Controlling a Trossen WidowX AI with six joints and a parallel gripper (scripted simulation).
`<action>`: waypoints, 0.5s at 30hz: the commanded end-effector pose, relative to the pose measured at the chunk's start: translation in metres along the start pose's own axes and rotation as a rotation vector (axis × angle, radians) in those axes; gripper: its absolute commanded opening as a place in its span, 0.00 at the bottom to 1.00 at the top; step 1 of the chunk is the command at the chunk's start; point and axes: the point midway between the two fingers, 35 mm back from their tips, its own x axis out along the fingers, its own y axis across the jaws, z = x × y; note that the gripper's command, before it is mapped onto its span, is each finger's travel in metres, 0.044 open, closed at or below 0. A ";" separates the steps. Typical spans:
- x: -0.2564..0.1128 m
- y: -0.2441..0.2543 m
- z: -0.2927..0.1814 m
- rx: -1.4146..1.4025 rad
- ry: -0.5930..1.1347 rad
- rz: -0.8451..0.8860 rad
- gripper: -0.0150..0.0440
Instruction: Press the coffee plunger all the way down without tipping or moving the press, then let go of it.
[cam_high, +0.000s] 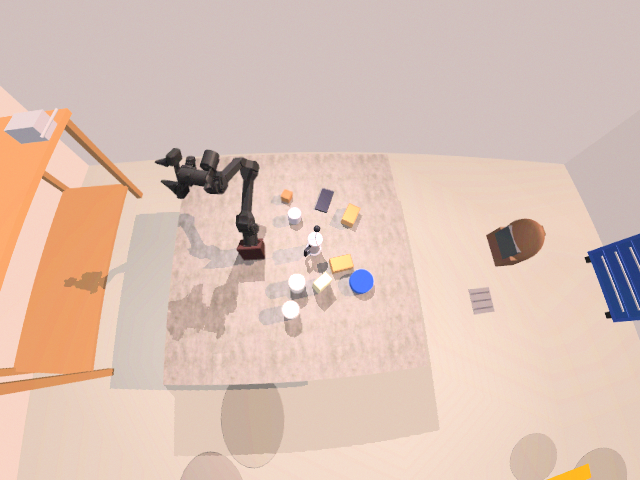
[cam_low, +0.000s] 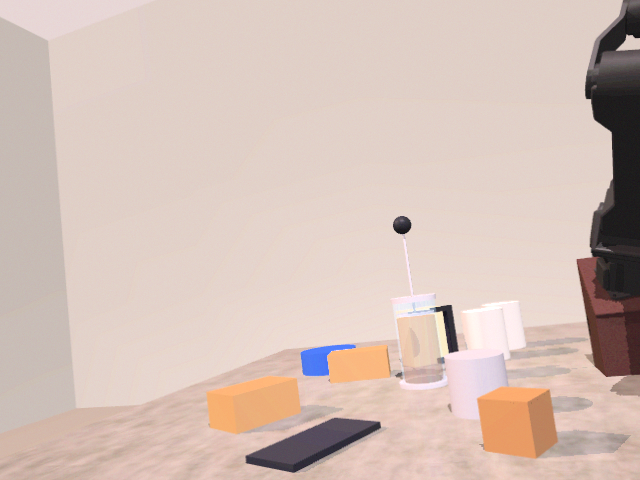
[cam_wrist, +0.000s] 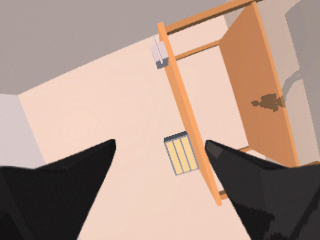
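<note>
The glass coffee press stands upright on the table, with its black handle at one side. Its thin plunger rod rises high out of the lid, topped by a black ball knob. The press holds a light brown filling. My gripper is open and empty, with its two black fingers wide apart. It is up beyond the table's left edge, far from the press and pointing away from it. In the exterior view the gripper is out of view.
A pale cylinder, an orange cube, a dark flat slab and two yellow-orange blocks surround the press. A blue disc, a cream block and two white cylinders also stand there.
</note>
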 end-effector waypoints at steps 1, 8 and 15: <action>0.000 0.001 -0.001 -0.004 0.005 0.004 0.98; -0.023 0.019 -0.042 -0.143 0.184 0.143 1.00; -0.090 0.039 -0.116 -0.366 0.538 0.436 1.00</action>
